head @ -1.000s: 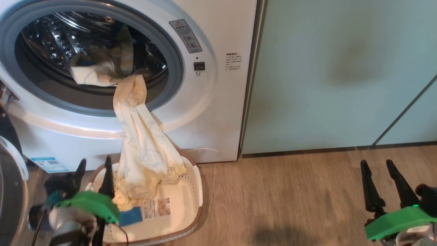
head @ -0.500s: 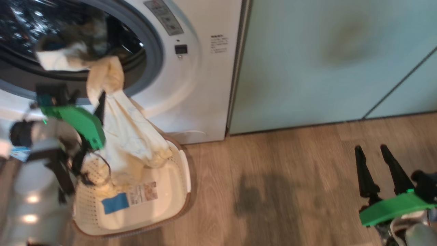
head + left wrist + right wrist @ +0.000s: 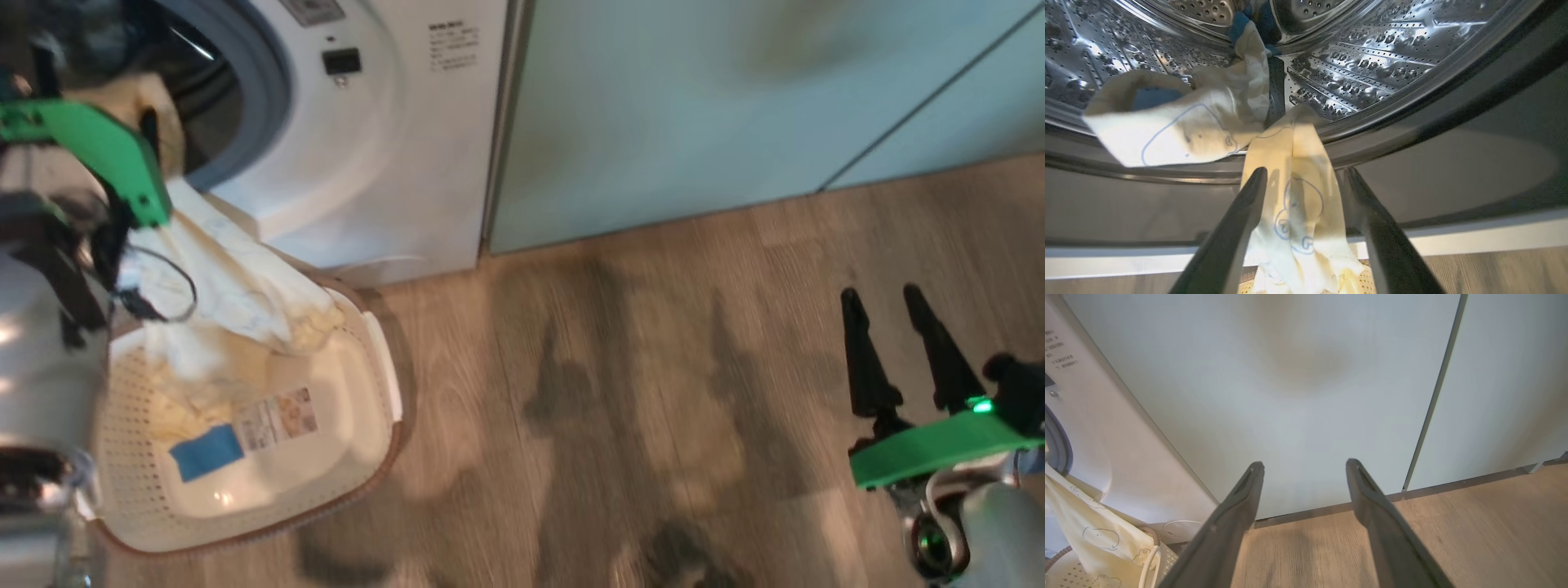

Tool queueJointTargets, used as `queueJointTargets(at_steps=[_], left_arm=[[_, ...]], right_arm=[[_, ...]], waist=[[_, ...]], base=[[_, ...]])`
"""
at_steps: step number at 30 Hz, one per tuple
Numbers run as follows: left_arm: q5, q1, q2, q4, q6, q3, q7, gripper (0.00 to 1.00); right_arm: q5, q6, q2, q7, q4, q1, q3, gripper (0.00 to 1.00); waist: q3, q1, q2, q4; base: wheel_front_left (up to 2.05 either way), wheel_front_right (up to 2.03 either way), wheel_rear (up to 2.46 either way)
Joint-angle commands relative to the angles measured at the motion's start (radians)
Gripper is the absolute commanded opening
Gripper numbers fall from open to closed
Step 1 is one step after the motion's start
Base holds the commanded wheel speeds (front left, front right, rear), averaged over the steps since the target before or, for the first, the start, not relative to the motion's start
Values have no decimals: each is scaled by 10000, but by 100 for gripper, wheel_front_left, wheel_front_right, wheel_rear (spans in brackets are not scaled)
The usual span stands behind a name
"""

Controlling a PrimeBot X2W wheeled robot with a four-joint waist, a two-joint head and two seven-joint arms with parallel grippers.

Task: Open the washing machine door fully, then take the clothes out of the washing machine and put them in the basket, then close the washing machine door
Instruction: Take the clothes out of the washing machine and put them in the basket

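Observation:
The white washing machine stands at the upper left, and its steel drum is open to my left wrist view. The washing machine door is out of view. A pale yellow bear-print garment of the clothes hangs from the drum lip down into the cream basket on the floor. My left gripper is open at the drum lip, its fingers on either side of that garment. More clothes lie inside the drum. My right gripper is open and empty over the floor at the right.
Pale green cabinets stand right of the machine, and my right gripper faces them. Wooden floor stretches between basket and right arm. A label and a blue patch lie in the basket's bottom.
The head camera has swung right and down. My left gripper moved from the basket to the drum lip and now straddles the hanging garment. The right gripper has stayed put.

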Motion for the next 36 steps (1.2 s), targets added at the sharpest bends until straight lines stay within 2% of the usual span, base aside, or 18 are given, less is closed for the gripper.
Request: queueJointTargets(at_steps=[1, 6, 13, 25, 26, 27, 28, 29, 30, 36], left_arm=[[92, -411, 571, -218, 84, 197, 67, 100], [205, -1249, 951, 409, 187, 71, 537, 100], [319, -2039, 1380, 1008, 271, -78, 552, 100], [319, -2509, 1408, 2012, 352, -362, 794, 100], [311, -2516, 1386, 2064, 346, -385, 753, 82], [298, -2512, 1344, 2114, 314, -411, 703, 46], [286, -2501, 1293, 2163, 267, -444, 653, 39], [277, -2481, 1241, 2215, 203, -484, 603, 27], [253, -2453, 1186, 2276, 130, -514, 560, 0], [210, -2310, 914, 2529, -202, -748, 338, 0]], right_arm=[[72, -27, -67, -95, -331, -176, 169, 100], [91, -27, 56, -95, -380, -398, 176, 100], [139, -27, 203, -95, -430, -639, 193, 100], [145, -27, 254, -95, -437, -879, 261, 100], [144, -27, 230, -95, -441, -883, 278, 100], [146, -27, 207, -95, -439, -882, 277, 100], [142, -27, 181, -95, -432, -876, 274, 100], [136, -27, 159, -95, -421, -866, 266, 100], [128, -27, 140, -95, -406, -854, 260, 100], [96, -27, 55, -95, -357, -824, 268, 100]], waist=[[298, -2, 0, -205], [857, -2, 0, -398], [1522, -2, 0, -527], [1919, -2, 0, -416], [1914, -2, 0, -398], [1901, -2, 0, -374], [1875, -2, 0, -342], [1842, -2, 0, -310], [1802, -2, 0, -279], [1594, -2, 0, -114]], base=[[0, 0, 0], [0, 0, 0], [0, 0, 0], [0, 0, 0], [0, 0, 0], [0, 0, 0], [0, 0, 0], [0, 0, 0], [0, 0, 0], [0, 0, 0]])
